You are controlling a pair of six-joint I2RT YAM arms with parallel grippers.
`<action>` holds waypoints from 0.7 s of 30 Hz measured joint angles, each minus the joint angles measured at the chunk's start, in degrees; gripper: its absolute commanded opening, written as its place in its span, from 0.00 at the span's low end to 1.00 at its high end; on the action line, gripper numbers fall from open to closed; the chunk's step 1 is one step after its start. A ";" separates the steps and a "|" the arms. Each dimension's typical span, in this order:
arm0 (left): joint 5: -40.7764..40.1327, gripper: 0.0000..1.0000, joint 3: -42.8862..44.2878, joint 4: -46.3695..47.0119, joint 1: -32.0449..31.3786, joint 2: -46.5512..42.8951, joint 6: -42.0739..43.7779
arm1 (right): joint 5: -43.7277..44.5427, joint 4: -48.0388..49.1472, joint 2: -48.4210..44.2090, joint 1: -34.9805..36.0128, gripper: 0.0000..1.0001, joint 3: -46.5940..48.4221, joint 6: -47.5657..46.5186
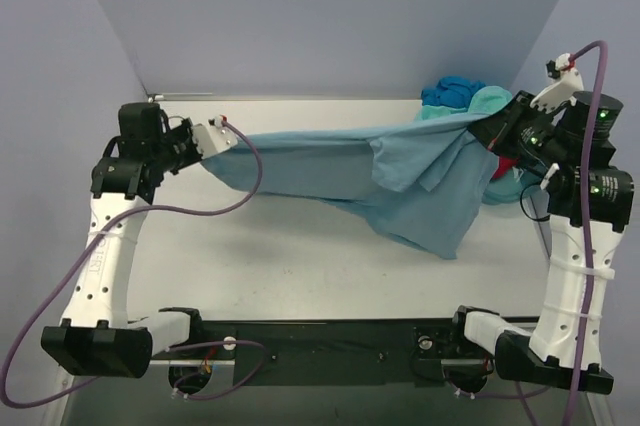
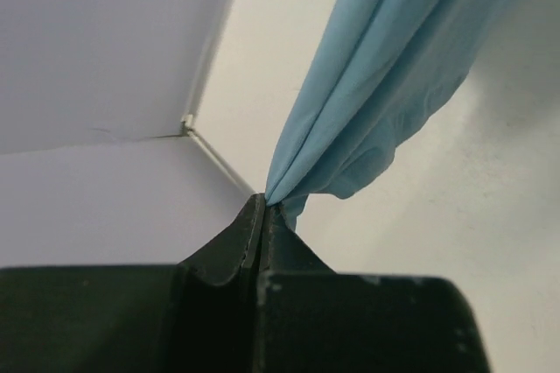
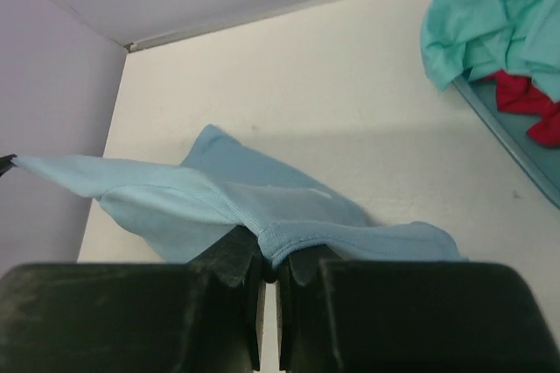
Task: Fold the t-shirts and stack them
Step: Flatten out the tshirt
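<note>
At the near edge, a black mounting plate (image 1: 330, 346) is carrying both arm bases. Beyond it, over the white table (image 1: 300, 276), the sky-blue t-shirt (image 1: 400, 171) is hanging stretched between the left gripper (image 1: 228, 134) and the right gripper (image 1: 488, 128). Each is pinching its edge with fingers fully closed, and its lower folds are drooping toward the tabletop. At the far right, the mint-green shirt (image 3: 472, 36), deeper blue shirt (image 1: 452, 93) and red shirt (image 3: 525, 97) are spilling from a teal tub (image 3: 516, 156). Lavender walls (image 1: 330, 16) are enclosing the far side.

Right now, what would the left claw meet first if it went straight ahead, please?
The light blue t-shirt it grips, stretched straight ahead of the left claw; beyond that, depth is unclear.
</note>
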 measured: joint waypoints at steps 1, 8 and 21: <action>1.38 0.00 -2.64 -0.50 0.24 -0.48 0.66 | -0.02 0.09 -0.46 -0.02 0.00 -2.14 0.24; 10.36 0.41 -22.95 -5.73 -10.80 -0.37 6.56 | -0.46 4.26 -0.92 0.33 0.00 -20.15 3.54; 15.32 0.36 -33.77 2.08 -25.75 2.16 -11.32 | 2.84 7.61 2.29 0.31 0.00 -30.77 3.02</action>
